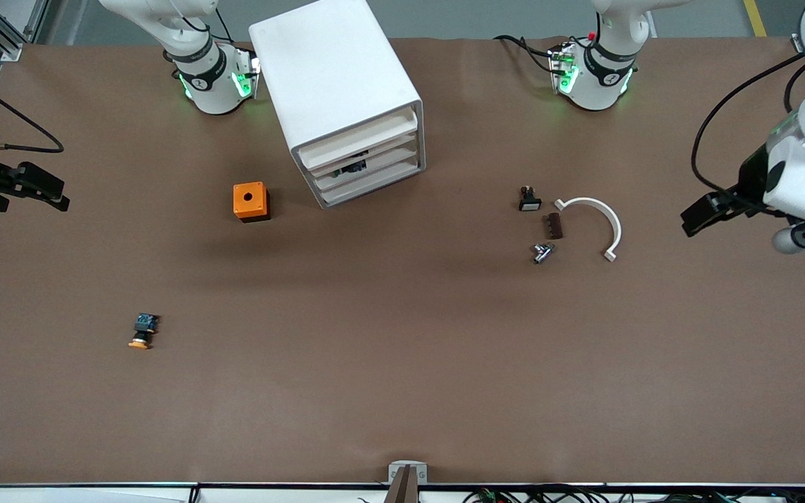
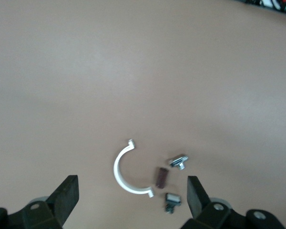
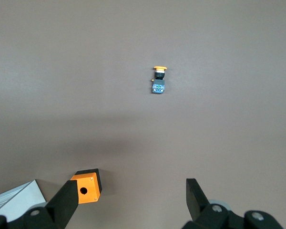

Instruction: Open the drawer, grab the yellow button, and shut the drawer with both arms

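My left gripper [image 1: 696, 215] and right gripper [image 1: 49, 190] hang open at the table's ends, button [image 1: 143, 331] lying on the table, drawer [image 1: 360, 142] shut.

One cabinet [image 1: 343, 91] with three drawers [image 1: 364, 143]. One button [image 1: 142, 331], one orange cube [image 1: 250, 201], one white half-ring clamp [image 1: 602, 223], one brown block [image 1: 554, 226], one black white-faced piece [image 1: 529, 199], one metal bolt [image 1: 542, 252], two arms [image 1: 203, 63].

Table [image 1: 402, 363] is covered in matt brown sheet. Cabinet [image 1: 336, 77] and curved clamp [image 1: 602, 220] look like smooth white plastic. Orange cube [image 1: 250, 200] is glossy plastic. Small fitting [image 1: 542, 252] looks like shiny metal.
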Controlling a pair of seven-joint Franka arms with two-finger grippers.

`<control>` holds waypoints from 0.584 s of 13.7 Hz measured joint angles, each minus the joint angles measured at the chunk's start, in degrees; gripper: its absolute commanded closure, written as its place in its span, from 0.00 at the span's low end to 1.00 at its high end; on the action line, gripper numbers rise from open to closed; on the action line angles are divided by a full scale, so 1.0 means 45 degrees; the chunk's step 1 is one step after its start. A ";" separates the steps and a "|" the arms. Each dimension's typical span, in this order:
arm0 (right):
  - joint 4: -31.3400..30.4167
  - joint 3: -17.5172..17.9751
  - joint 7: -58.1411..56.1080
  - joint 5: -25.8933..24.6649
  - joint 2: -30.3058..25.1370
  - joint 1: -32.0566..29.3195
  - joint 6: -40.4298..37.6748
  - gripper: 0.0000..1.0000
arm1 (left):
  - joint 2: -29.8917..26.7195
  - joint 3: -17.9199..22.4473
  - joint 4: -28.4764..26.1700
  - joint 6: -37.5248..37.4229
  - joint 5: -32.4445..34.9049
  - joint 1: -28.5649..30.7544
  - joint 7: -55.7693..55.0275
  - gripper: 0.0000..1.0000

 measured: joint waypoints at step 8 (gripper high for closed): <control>-0.0001 0.0006 0.0000 0.0000 -0.0001 0.0060 -0.0002 0.00 | -0.1769 0.3030 -0.1100 -0.0693 -0.1108 -0.1765 0.3625 0.00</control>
